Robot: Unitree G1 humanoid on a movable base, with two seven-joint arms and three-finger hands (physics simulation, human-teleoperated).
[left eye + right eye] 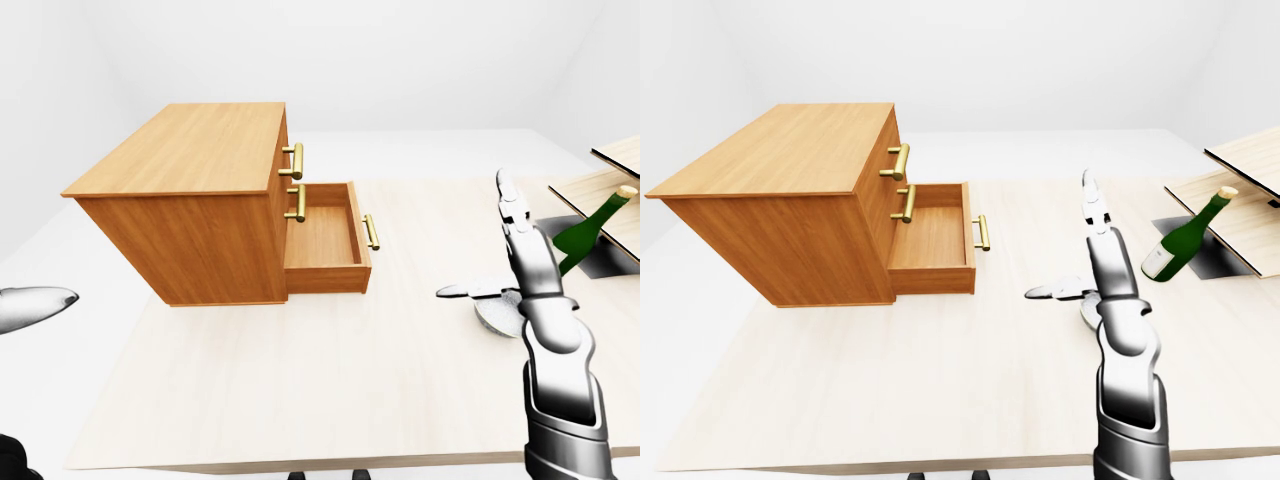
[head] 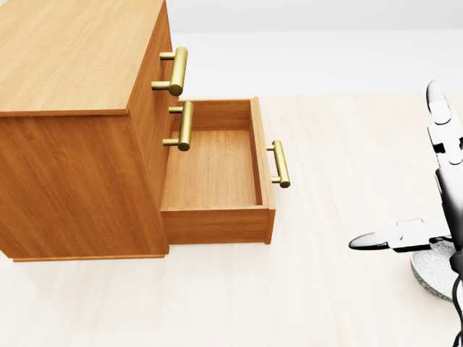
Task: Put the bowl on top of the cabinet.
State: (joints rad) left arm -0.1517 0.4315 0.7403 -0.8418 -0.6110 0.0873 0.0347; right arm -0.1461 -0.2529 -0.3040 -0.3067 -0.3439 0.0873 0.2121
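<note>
The wooden cabinet (image 1: 190, 150) stands at the left of the table, its flat top bare. Its lower drawer (image 2: 213, 170) is pulled out and holds nothing. A grey speckled bowl (image 2: 432, 273) sits on the table at the right edge of the head view, well right of the drawer. My right hand (image 1: 485, 250) hovers just above the bowl, open, with its fingers pointing up and its thumb (image 2: 376, 240) stretched left over the rim. Only one outstretched finger of my left hand (image 1: 35, 305) shows, at the left edge of the left-eye view.
A green wine bottle (image 1: 1185, 240) leans at the right, by a dark opening (image 1: 600, 262) and tilted wooden boards (image 1: 1245, 160). The cabinet's brass handles (image 2: 177, 71) stick out toward the bowl's side. The table's near edge (image 1: 300, 462) runs along the bottom.
</note>
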